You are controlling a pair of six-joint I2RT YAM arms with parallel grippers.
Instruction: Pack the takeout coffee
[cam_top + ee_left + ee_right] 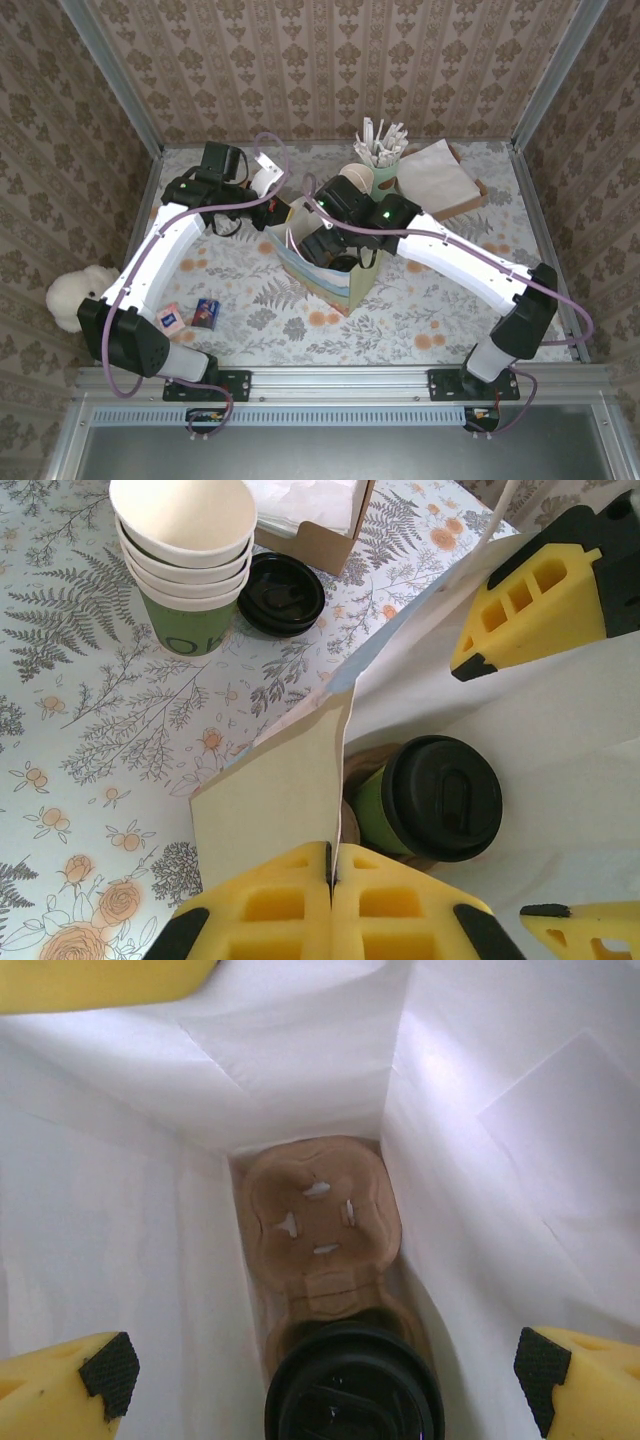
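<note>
The lidded cup (355, 1385) is seated in one pocket of the carrier tray (320, 1210) at the bottom of the paper bag (500, 1110). The right gripper (325, 1372) is spread wide just above the lid, gripping nothing. The left gripper (332, 875) is clamped on the bag's rim. If the right arm is lifted out off-centre, a finger may be snagged on the bag wall, and the bag may be torn or tipped.
</note>
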